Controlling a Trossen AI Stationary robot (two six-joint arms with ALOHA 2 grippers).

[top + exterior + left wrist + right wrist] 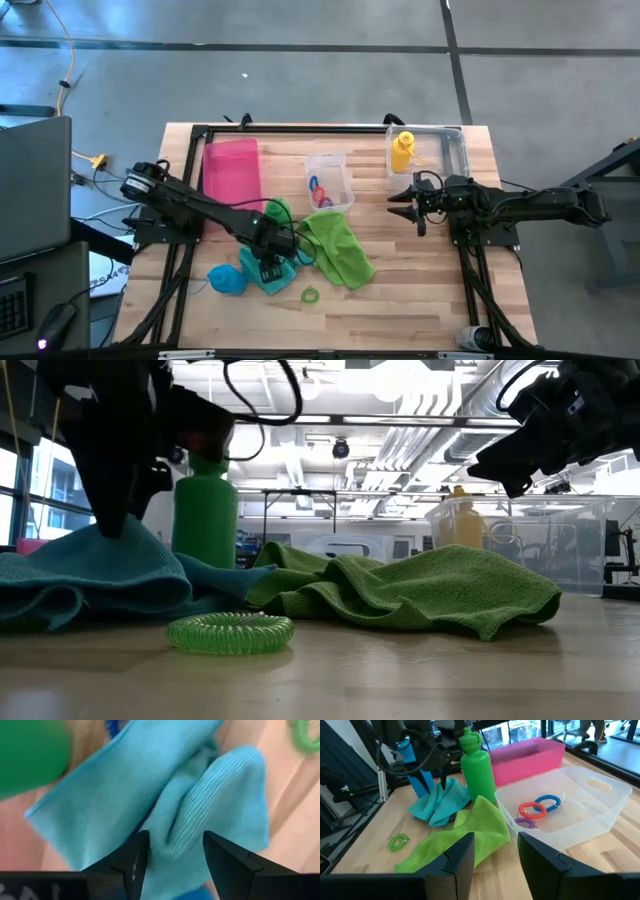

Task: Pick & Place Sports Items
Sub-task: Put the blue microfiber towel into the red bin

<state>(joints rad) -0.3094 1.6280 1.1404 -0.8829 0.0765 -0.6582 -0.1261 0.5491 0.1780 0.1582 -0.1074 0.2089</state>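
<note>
My left gripper (172, 852) hangs open, pointing down over the teal towel (200, 795), one finger on each side of a raised fold. The towel lies bunched on the table (262, 280), between an upright green bottle (477, 762) and a blue bottle (228, 280). A lime green towel (338, 248) lies crumpled to its right, and a green ring (230, 632) lies flat near the front. A yellow bottle (402, 150) stands in the far clear box (450, 150). My right gripper (495, 855) waits open at the right, clear of the table (400, 204). My left gripper comes at the teal towel's raised fold (185, 820) from above, a finger (132, 862) on either side of it. I cannot tell whether the fingertips touch the cloth.
A clear box (600, 800) at mid table holds several coloured rings (540, 806). A pink bin stands at the far left. A black frame (190, 200) runs along the table's sides. Bare wood shows near the front edge (400, 310).
</note>
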